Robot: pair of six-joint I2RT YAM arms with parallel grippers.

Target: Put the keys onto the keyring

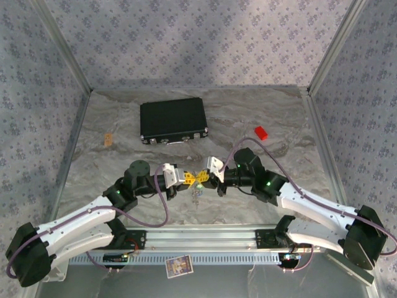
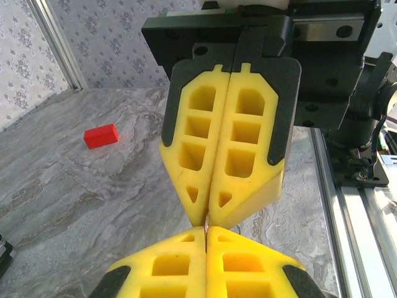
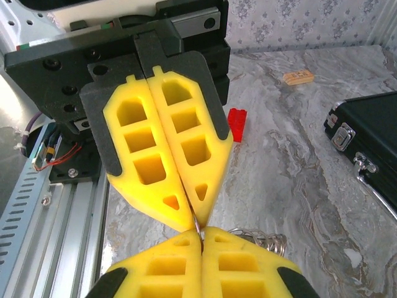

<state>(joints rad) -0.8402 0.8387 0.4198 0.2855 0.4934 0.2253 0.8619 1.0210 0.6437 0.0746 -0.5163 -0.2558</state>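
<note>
Here, both arms meet tip to tip over the middle of the grey marbled counter (image 1: 124,124). The left arm's yellow honeycomb-patterned fingers (image 1: 185,179) and the right arm's matching yellow fingers (image 1: 205,178) point straight at each other, their tips nearly touching.

From the left wrist, the left fingers (image 2: 167,267) are pressed flat together, and the right fingers (image 2: 242,155) opposite are pressed together just the same. A thin metal sliver (image 2: 205,227) runs across the small gap between the two sets of tips and is pinched by both. Whether it is a key shaft or a link, I cannot tell.

From the right wrist, the right fingers (image 3: 236,267) sit below and the left fingers (image 3: 142,161) above, with the sliver (image 3: 196,225) again caught between them. The keyring's thin silvery chain (image 3: 263,239) loops out just beside the right tips, above the counter. In the top view a small pale bundle (image 1: 197,194) hangs under the meeting point, too small to make out the keys' heads or the pale loop.

Farther back lies a black rectangular hard case (image 1: 172,121) with metal latches. A small red rectangular block (image 1: 261,131) rests to its right, well apart, and a small tan wooden piece (image 1: 108,139) lies to its left. A small printed card (image 1: 178,266) sits at the near edge between the arm bases.
</note>
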